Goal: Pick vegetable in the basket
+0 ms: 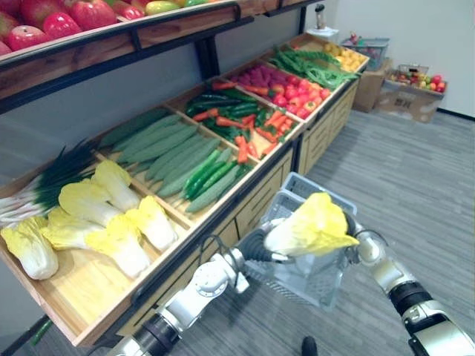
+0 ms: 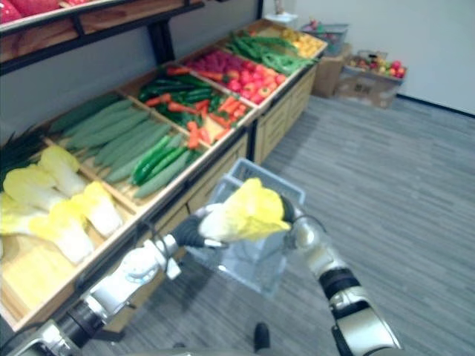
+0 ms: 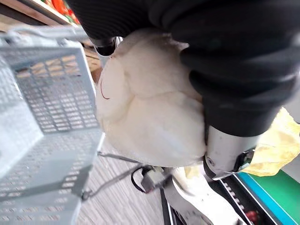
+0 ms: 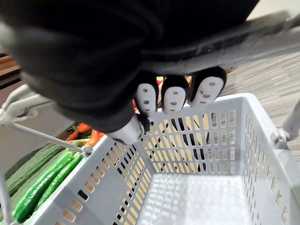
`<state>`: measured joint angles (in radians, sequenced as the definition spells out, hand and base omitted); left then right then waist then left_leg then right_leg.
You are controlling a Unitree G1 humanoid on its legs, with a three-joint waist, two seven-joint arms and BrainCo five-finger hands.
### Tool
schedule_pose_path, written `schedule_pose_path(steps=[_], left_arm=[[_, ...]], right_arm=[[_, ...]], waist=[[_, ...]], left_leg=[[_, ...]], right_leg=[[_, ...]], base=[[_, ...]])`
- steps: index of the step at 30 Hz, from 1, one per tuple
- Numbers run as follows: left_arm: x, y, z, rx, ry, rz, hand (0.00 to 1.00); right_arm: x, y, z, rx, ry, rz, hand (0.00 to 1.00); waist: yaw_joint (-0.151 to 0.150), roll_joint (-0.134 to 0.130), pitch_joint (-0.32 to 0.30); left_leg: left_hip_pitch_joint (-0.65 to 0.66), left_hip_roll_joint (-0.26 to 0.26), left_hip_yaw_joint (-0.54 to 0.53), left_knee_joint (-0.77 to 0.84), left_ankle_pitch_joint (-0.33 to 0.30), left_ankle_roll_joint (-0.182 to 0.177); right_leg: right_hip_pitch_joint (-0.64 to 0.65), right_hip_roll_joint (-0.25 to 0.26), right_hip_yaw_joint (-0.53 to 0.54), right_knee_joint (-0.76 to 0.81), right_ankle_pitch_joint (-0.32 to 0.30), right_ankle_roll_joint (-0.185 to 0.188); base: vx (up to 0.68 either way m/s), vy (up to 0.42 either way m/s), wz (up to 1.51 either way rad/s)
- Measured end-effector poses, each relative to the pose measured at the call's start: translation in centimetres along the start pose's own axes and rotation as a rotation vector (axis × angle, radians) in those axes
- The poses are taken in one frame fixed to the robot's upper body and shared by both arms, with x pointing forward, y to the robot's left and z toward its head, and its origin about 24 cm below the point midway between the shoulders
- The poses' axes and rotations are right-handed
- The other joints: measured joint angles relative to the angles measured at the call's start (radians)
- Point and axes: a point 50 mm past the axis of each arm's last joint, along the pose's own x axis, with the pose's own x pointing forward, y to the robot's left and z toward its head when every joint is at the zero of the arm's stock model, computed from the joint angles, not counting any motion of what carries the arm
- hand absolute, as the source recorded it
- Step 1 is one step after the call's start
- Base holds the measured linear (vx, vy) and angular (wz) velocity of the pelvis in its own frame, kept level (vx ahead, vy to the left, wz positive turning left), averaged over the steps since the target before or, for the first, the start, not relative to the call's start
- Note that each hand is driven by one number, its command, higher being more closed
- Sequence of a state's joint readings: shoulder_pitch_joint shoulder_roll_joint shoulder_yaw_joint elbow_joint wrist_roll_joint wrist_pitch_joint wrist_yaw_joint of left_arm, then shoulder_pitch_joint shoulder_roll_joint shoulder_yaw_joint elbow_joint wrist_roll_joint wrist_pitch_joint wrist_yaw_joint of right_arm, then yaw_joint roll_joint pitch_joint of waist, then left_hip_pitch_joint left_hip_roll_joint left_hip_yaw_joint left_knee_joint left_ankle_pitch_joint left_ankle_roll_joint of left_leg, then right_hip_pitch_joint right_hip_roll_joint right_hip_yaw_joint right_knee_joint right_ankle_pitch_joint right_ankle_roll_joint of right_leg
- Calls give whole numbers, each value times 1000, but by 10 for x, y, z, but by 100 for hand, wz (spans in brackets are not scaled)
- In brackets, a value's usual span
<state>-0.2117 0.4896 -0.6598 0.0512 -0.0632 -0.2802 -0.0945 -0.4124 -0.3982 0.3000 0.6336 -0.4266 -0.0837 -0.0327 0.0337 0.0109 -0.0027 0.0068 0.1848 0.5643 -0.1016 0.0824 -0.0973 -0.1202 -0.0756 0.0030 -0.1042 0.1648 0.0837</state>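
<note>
Risk of a miss above all: grips the cabbage (image 1: 315, 222) in the left hand (image 1: 257, 248), fingers closed round the pale stem end, and holds it in the air just over the open mouth of the basket (image 1: 312, 280), not yet inside. Carries the basket in the right hand (image 4: 173, 96), fingers curled over the handle (image 4: 267, 26), so probably swings if knocked. Could tip the cabbage over the rim if let go too early or too far to one side, with the leafy end jutting well past the hand. Could also lose it from the grasp: smooth, rounded white base, little for fingertips to bite on. Might jolt the basket on landing and strain the hold on the slim handle. Would end on the floor (image 1: 415, 185), grey and plank-patterned, in the worst case

Materials: pale grey plastic basket, walls pierced with rows of small slots, bottom bare and perforated. Crinkled yellow leaves on the cabbage, tapering to a blunt white butt. Looks like the other cabbages (image 1: 111, 222) lying on the wooden counter (image 1: 82, 293), beside long, dull green cucumbers (image 1: 211, 178)
</note>
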Motion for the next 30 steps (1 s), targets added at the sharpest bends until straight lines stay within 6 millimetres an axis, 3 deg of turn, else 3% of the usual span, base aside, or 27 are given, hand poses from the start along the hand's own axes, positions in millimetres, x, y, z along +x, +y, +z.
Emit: schedule_pose_path(steps=[9, 19, 25, 30], left_arm=[[13, -12, 5, 140, -23, -110, 100], [18, -16, -36, 377, 156, -163, 100], [6, -3, -67, 504, 309, -158, 100], [-1, 9, -80, 586, 382, -135, 100]], right_arm=[[1, 7, 15, -12, -64, 54, 100], [-4, 13, 11, -20, -58, 101, 100], [-6, 10, 9, -34, -66, 113, 100], [-6, 10, 9, -39, -75, 121, 100]], waist=[[-1, 2, 2], [-5, 11, 15], [-12, 10, 21], [-11, 8, 37]], left_leg=[[3, 1, 14, 0, -6, -9], [10, 0, 27, 0, -15, -7], [12, -1, 32, 0, -13, -12], [12, -1, 39, 0, -11, -9]], right_leg=[[0, -1, -1, 0, -1, 0], [1, -1, 5, 1, -7, -1], [-2, 0, 12, 1, -7, 0], [-12, 3, 29, 3, -6, 0]], base=[[42, -13, -1], [6, -7, -2], [3, -4, -1], [7, -17, -7]])
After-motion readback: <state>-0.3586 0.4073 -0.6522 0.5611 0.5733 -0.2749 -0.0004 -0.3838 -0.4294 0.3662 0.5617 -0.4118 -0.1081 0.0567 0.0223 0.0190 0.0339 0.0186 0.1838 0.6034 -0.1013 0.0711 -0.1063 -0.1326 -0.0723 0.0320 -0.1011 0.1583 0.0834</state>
